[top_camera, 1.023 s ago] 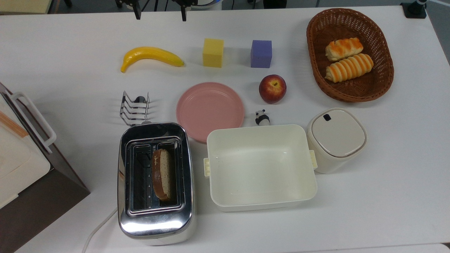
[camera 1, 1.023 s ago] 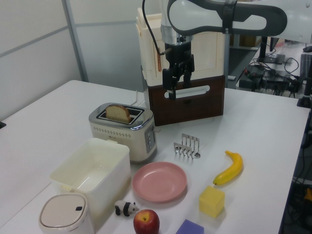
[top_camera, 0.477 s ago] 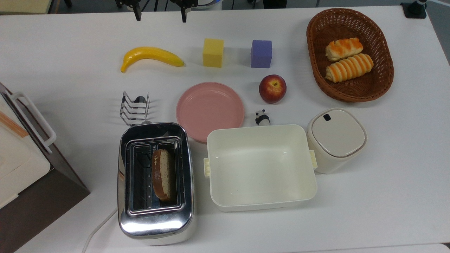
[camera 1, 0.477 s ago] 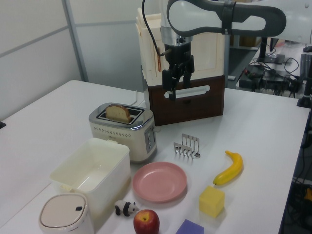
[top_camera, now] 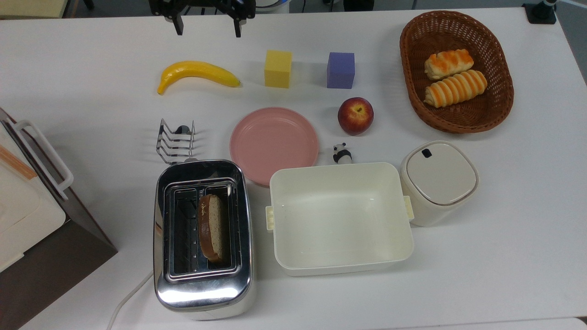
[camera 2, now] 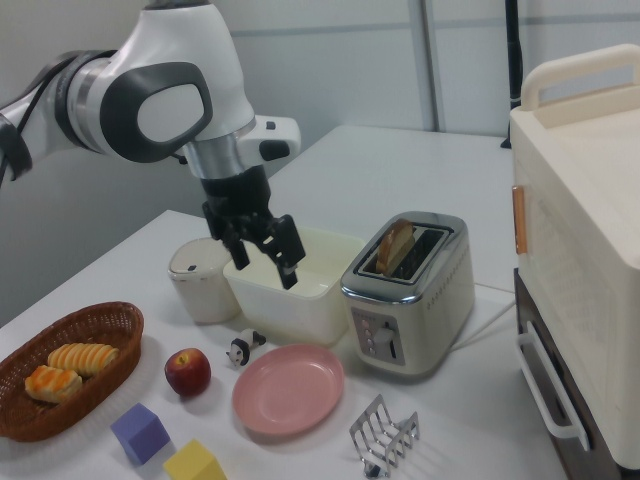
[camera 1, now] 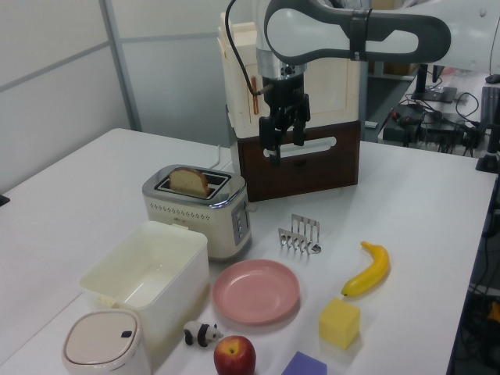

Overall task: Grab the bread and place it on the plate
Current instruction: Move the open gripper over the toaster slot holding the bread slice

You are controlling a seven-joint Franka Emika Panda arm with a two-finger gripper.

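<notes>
Since the bread [top_camera: 212, 227] stands on edge in one slot of the toaster [top_camera: 202, 238], with only its rounded top and dark crust poking above the chrome, I judge that exposed upper edge to be the one place I can take hold. It looks light and thin, so weight won't trouble me; it may be soft or crumbly (I'd pinch across the flat faces, gently, and lift straight up so it doesn't snag the slot wires). The plate [top_camera: 274, 142] lies just beside the toaster, bare, with the toast rack [top_camera: 176, 141] to the top view's left of it and the cream tub [top_camera: 340, 217] near its other side. My tool [camera 1: 283, 145] hangs high above the worktop [top_camera: 91, 114], well apart from the slice, its two fingers spread with nothing between them, and I would need to bring it over the slot and down
</notes>
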